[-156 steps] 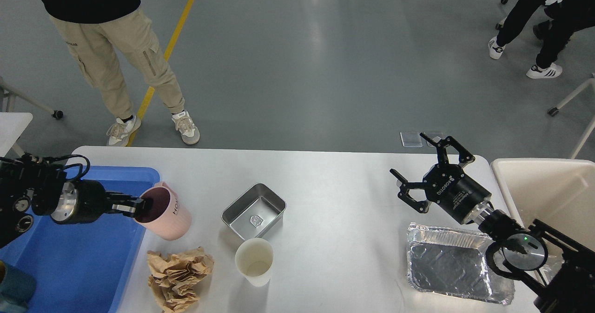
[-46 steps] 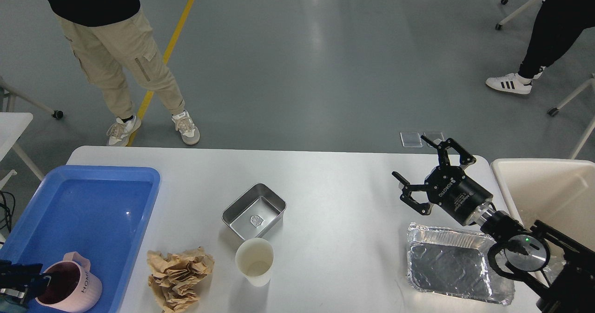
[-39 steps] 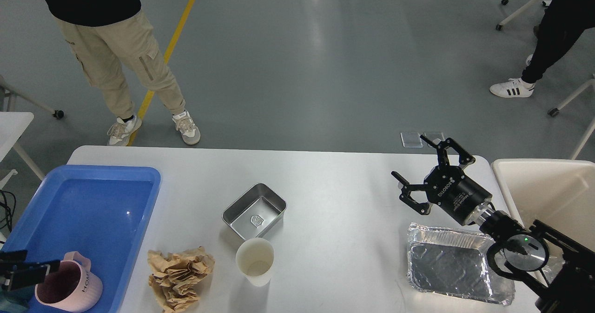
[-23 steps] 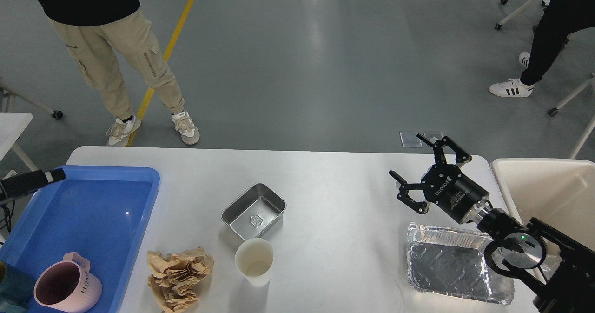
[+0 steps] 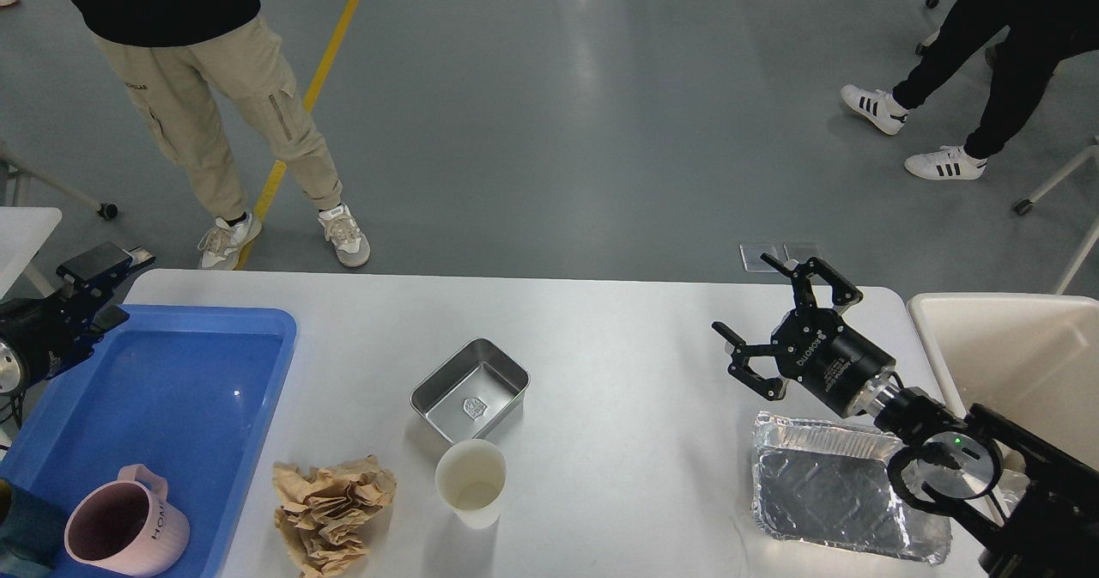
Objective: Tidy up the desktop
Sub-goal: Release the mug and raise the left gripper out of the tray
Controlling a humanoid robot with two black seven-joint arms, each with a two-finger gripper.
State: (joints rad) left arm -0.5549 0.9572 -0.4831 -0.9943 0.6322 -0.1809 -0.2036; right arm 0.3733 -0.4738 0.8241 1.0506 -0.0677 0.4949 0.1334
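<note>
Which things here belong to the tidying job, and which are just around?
Job:
desktop
paper cup
steel tin
crumpled paper
foil tray
pink mug
blue tray
beige bin

Around:
bystanders
yellow floor line

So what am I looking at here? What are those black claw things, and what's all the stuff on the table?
The picture comes from a camera in the robot's head, looking down at its own arms. The right gripper has its fingers spread open and holds nothing. The left gripper peeks in at the left edge, and its fingers are spread open too. On the desktop lie a steel tin, a paper cup, crumpled brown paper and a foil tray. A pink mug sits inside the blue tray. A beige bin stands at the right.
</note>
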